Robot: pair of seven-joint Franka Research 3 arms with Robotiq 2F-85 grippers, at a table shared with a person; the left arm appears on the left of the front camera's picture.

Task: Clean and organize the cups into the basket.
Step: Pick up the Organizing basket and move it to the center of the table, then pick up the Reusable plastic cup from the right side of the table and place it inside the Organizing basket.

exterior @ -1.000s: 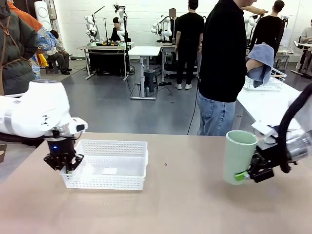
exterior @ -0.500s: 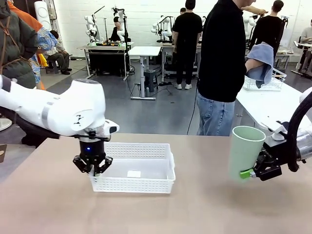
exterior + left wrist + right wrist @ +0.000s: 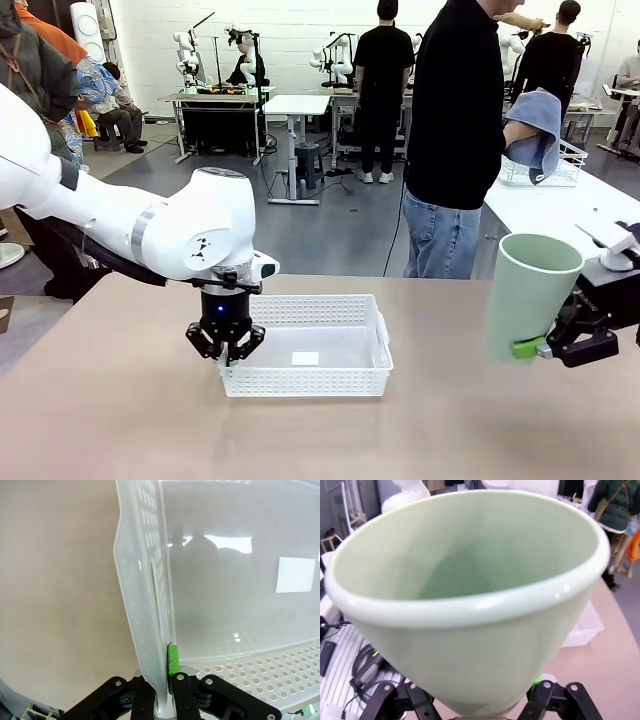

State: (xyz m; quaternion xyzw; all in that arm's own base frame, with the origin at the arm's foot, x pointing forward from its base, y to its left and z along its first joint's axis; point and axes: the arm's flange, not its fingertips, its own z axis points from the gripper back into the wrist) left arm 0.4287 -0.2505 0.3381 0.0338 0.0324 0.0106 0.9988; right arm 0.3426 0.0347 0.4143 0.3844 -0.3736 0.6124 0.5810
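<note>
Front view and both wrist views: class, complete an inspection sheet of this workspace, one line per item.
surface: tan table, carrying the basket.
job's things: white basket on the table, holding only a label; mint cup held above the table, mouth up.
clutter: nothing seen.
grippers: left gripper shut on the basket's end wall; right gripper shut on the mint cup's lower end.
cables: dark leads on the white side table.
surroundings: person at the far side holding a blue cloth.
</note>
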